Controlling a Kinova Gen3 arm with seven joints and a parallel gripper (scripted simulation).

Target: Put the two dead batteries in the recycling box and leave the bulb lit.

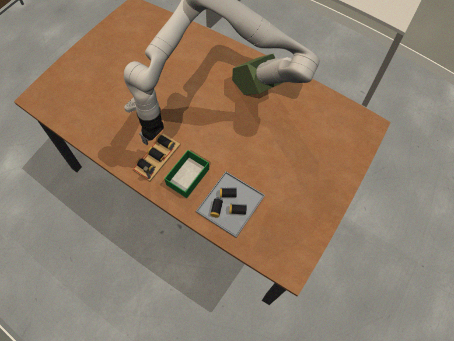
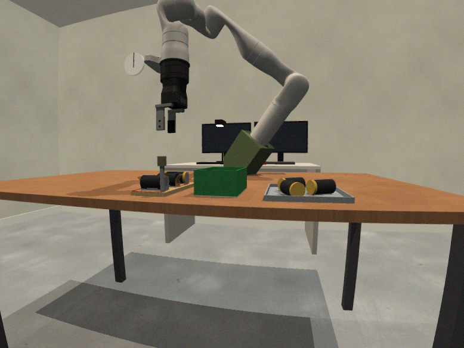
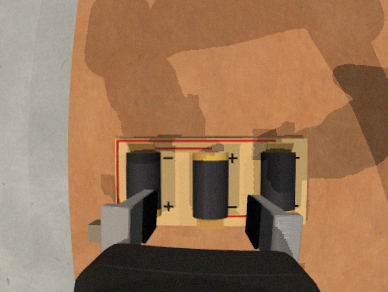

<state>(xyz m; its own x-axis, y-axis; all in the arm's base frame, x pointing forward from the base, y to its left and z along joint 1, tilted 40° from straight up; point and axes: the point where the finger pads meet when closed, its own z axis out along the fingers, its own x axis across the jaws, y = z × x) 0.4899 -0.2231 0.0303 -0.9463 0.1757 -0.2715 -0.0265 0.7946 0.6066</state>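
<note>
A tan battery holder (image 1: 164, 159) (image 2: 149, 192) (image 3: 180, 181) lies near the table's front left edge. It holds three black batteries, which show in the wrist view as the left one (image 3: 144, 174), the middle one (image 3: 210, 187) with gold ends, and the right one (image 3: 278, 174). A small grey bulb post (image 2: 161, 161) stands at the holder's near end. My gripper (image 1: 145, 138) (image 2: 166, 121) (image 3: 201, 211) is open and empty, hanging well above the holder with its fingers either side of the middle battery. The green recycling box (image 1: 166, 180) (image 2: 220, 181) stands upright and empty to the right of the holder.
A grey tray (image 1: 252, 199) (image 2: 307, 198) right of the box holds three loose batteries (image 1: 227, 192) (image 1: 216, 207) (image 1: 237, 209). The arm's olive green base (image 1: 249, 79) (image 2: 245, 153) sits at the back of the table (image 1: 293, 146).
</note>
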